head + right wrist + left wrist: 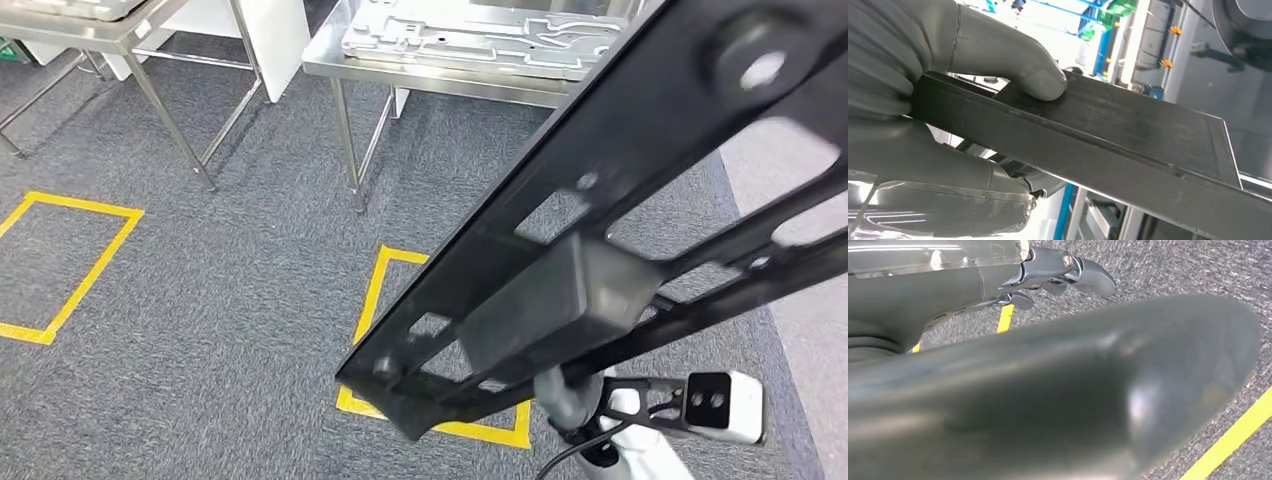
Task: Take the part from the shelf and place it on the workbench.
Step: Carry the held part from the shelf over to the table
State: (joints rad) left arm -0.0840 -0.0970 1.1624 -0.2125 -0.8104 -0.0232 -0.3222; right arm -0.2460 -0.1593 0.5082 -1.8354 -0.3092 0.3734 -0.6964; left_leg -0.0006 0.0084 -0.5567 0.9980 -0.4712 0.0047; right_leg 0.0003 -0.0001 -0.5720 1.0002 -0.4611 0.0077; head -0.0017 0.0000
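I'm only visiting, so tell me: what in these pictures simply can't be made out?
- Left hand: in the left wrist view a blurred grey shape hides most of it, so whether it holds anything is unclear.
- Black part: its upper end is cut off by the head view's edge.
- Right hand: it grips the part; its far fingers are hidden behind it.
- Workbench: cut off at the head view's top edge.

Right hand (943, 115) — grey ribbed cover, thick thumb, clear tape; left hand (1058, 275) — darker fingers.
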